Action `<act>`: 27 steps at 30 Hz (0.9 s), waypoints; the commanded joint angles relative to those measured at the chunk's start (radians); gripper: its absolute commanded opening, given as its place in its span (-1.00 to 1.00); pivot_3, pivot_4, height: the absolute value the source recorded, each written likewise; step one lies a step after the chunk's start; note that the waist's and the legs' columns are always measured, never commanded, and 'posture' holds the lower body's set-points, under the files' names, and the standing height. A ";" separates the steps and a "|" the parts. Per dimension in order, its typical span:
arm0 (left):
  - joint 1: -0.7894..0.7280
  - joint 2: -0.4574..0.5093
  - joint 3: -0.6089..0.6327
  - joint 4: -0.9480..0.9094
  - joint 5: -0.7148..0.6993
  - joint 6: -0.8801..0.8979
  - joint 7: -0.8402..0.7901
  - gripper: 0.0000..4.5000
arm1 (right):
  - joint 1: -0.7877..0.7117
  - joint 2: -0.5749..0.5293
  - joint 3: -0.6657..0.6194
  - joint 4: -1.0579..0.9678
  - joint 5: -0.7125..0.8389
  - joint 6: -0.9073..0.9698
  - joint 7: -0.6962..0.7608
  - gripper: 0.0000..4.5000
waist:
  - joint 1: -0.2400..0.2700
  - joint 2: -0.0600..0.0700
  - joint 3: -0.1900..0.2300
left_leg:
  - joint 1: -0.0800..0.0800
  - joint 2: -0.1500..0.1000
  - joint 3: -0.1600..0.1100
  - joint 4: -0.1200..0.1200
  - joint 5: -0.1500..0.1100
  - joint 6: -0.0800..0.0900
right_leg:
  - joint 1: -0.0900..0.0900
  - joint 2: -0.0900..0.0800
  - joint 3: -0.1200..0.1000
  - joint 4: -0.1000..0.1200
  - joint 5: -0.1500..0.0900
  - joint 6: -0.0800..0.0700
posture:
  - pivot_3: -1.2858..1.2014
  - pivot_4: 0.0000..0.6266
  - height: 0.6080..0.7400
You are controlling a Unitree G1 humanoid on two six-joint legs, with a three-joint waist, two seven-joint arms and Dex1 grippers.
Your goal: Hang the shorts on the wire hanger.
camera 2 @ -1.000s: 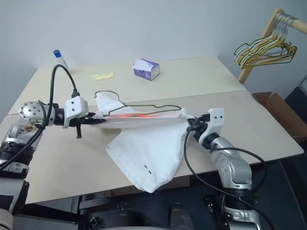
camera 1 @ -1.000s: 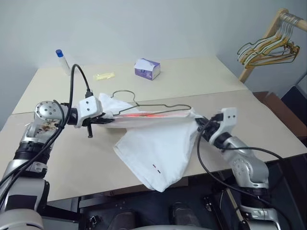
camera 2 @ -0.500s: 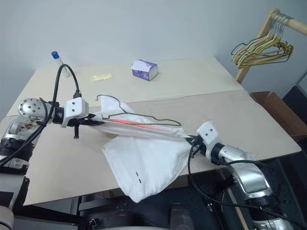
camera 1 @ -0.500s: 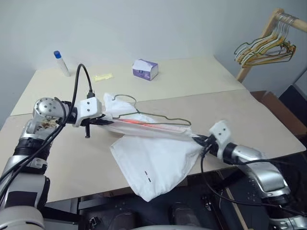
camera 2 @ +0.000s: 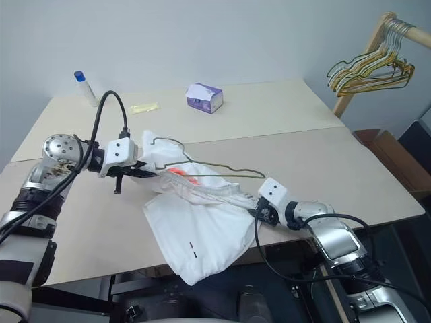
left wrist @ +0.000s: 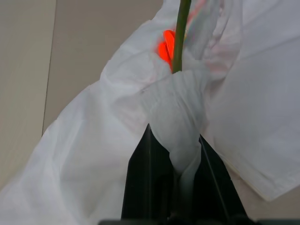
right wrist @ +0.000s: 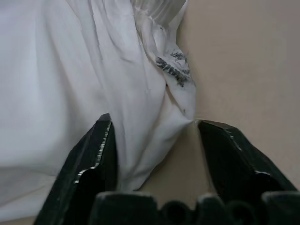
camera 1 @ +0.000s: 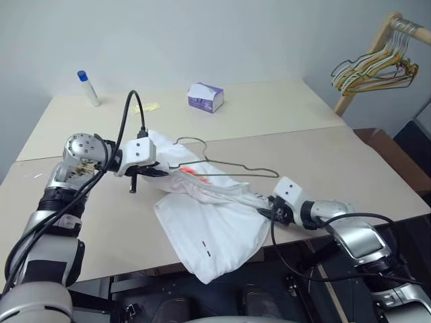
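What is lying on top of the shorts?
The wire hanger lies across the top of the shorts, its hook raised near the left gripper, which pinches cloth. Whether its lower bar runs inside the cloth is hidden.

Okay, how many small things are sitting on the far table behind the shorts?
3: a blue-capped bottle at the far left corner, a yellow packet nearer the middle, and a purple and white box right of it.

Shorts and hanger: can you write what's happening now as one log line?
left claw: shut on shorts and hanger | right claw: open, cloth between fingers | shorts: part on table, part over edge
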 commanded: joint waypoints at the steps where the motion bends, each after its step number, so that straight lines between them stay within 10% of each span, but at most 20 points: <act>1: -0.037 -0.001 0.017 0.005 0.007 -0.018 0.004 -1.00 | -0.042 0.009 -0.083 -0.065 0.066 0.100 0.015 0.91 | 0.000 0.000 0.000 | 0.000 0.000 0.000 0.000 0.000 0.000 | 0.000 0.000 0.000 0.000 0.000 0.000 | 0.00 -0.94 1.00; 27: -0.021 -0.028 0.046 -0.009 0.019 0.016 0.058 -1.00 | -0.286 0.204 -0.223 0.137 0.287 0.461 -0.035 0.99 | 0.003 0.000 0.000 | -0.004 0.000 -0.001 0.000 0.000 0.000 | -0.001 0.000 -0.003 0.004 0.001 0.000 | 0.04 -1.00 1.00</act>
